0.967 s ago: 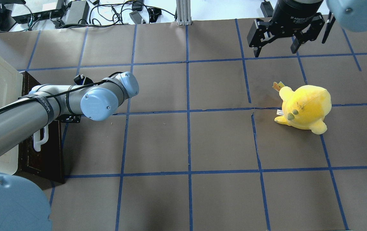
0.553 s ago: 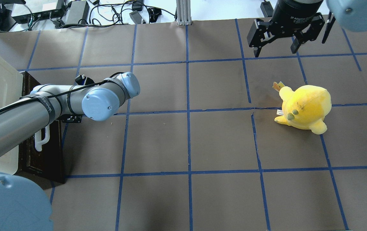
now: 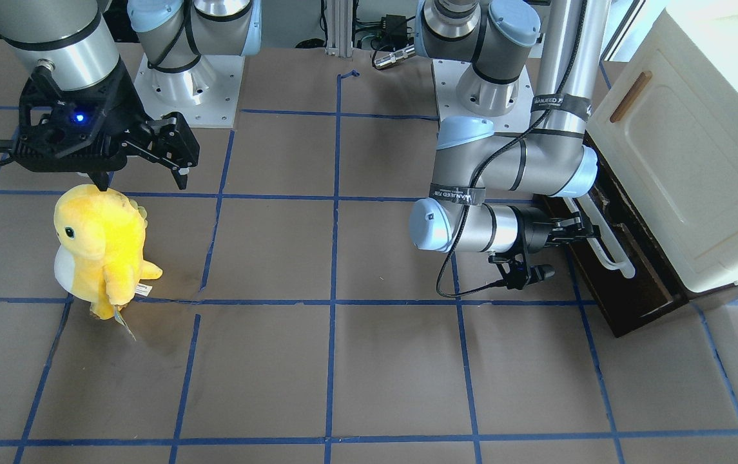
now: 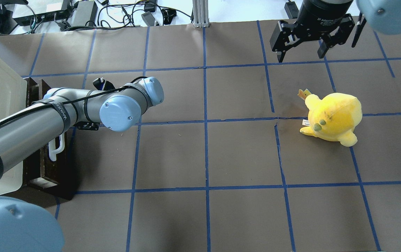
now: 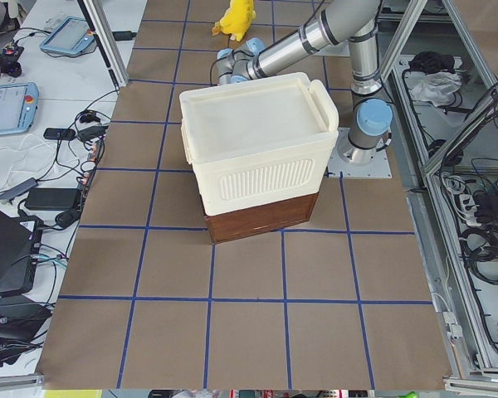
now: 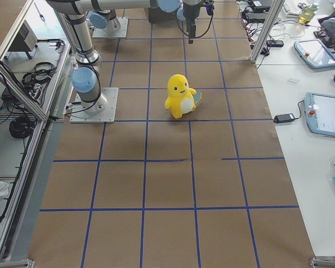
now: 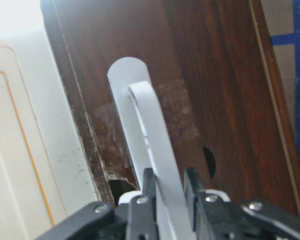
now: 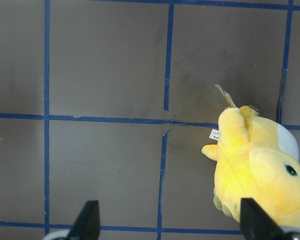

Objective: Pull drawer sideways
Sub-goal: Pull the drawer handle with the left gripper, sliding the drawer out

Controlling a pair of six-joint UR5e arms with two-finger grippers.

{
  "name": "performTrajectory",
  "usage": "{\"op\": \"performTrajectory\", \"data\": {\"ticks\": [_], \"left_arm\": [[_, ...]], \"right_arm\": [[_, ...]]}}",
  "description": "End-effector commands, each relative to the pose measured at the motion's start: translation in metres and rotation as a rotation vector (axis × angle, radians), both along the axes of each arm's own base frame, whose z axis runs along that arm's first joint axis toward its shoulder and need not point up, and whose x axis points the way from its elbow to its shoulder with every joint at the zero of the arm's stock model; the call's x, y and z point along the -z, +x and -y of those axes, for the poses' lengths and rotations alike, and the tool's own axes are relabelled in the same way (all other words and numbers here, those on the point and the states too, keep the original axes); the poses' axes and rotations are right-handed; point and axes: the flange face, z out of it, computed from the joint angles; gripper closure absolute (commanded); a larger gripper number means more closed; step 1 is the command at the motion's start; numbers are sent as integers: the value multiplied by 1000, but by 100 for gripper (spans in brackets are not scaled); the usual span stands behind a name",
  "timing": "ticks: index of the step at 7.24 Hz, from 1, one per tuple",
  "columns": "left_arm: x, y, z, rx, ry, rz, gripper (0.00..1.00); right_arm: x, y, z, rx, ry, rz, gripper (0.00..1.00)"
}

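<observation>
The drawer has a dark brown worn front and a long white bar handle. It sits under the cream cabinet and stands pulled out a little. In the left wrist view my left gripper is shut on the white handle against the brown front. It shows at the handle in the front-facing view. In the overhead view the arm hides it; the handle's end and the drawer front show. My right gripper is open and empty, high over the far right.
A yellow plush toy stands on the brown mat at the right, below my right gripper; it also shows in the right wrist view. Blue tape lines grid the mat. Cables and boxes lie beyond the table's far edge.
My left arm has moved right in the overhead view, drawing the handle and drawer front out from the cabinet. The right arm and the plush have not moved.
</observation>
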Motion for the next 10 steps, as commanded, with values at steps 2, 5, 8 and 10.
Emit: {"op": "performTrajectory", "data": {"ticks": [2, 5, 8, 10], "left_arm": [[4, -11, -2, 18, 6, -3, 81], [-5, -26, 3, 15, -19, -40, 81], [-5, -31, 5, 24, -14, -42, 81], [-5, -34, 4, 33, -7, -43, 85]], "right_arm": [[0, 0, 0, 0, 0, 0, 0], [0, 0, 0, 0, 0, 0, 0], [0, 0, 0, 0, 0, 0, 0], [0, 0, 0, 0, 0, 0, 0]]}}
